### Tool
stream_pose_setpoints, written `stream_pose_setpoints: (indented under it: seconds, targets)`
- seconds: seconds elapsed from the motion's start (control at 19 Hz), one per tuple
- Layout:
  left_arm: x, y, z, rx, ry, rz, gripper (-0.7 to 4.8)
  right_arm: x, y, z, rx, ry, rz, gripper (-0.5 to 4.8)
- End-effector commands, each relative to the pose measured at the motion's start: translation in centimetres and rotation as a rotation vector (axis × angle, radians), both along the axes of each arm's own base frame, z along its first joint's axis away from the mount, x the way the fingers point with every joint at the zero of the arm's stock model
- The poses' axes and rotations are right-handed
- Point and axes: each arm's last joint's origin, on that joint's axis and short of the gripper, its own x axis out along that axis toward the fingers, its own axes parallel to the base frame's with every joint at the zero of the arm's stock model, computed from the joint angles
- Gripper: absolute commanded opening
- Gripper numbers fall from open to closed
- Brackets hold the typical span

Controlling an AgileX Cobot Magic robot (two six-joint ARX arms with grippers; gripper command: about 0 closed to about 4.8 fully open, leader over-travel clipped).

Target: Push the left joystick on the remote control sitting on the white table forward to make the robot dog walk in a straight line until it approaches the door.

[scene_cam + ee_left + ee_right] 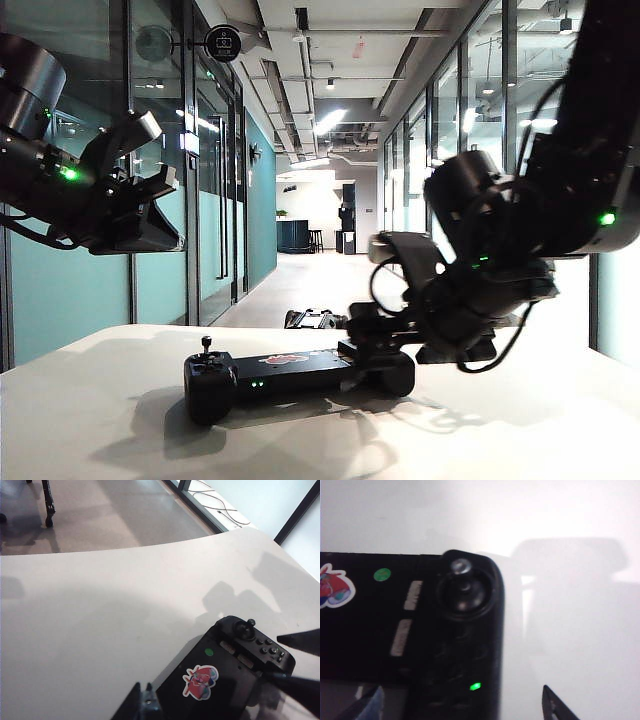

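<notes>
The black remote control [290,372] lies on the white table [90,420], and the left joystick [207,345] stands upright at its left end with nothing touching it. My left gripper [150,215] hangs high above the table's left side, far from the remote; its tips [142,702] sit close together, shut and empty. My right gripper [461,705] is open wide and straddles the remote's right end [470,645]. One finger [555,705] hangs off the edge, and the other stick [462,567] is just ahead. The robot dog [315,318] stands on the corridor floor beyond the table.
A long corridor with glass walls runs away behind the table, with glass doors [215,200] on its left. The remote [215,680] carries a red sticker [200,676]. A wheeled stand leg [47,505] is on the floor past the table's edge.
</notes>
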Motion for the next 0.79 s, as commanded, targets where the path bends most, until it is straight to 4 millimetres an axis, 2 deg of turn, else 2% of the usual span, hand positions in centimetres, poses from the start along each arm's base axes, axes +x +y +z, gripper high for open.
stream_pose_setpoints:
  seconds: [0.05, 0.26, 0.74, 0.79]
  targets:
    - [0.09, -0.07, 0.26, -0.007, -0.015, -0.007, -0.05, 0.40, -0.25, 0.57, 0.043, -0.025, 0.060, 4.00]
    - [0.09, -0.07, 0.26, -0.007, -0.015, -0.007, -0.05, 0.37, -0.08, 0.69, 0.056, -0.039, 0.137, 4.00]
    - [0.06, -0.12, 0.27, -0.014, -0.013, -0.024, -0.05, 0.29, -0.59, 0.13, 0.027, 0.014, 0.137, 3.85]
    - [0.06, -0.12, 0.27, -0.014, -0.013, -0.024, -0.05, 0.27, -0.57, 0.12, 0.020, 0.011, 0.154, 3.62]
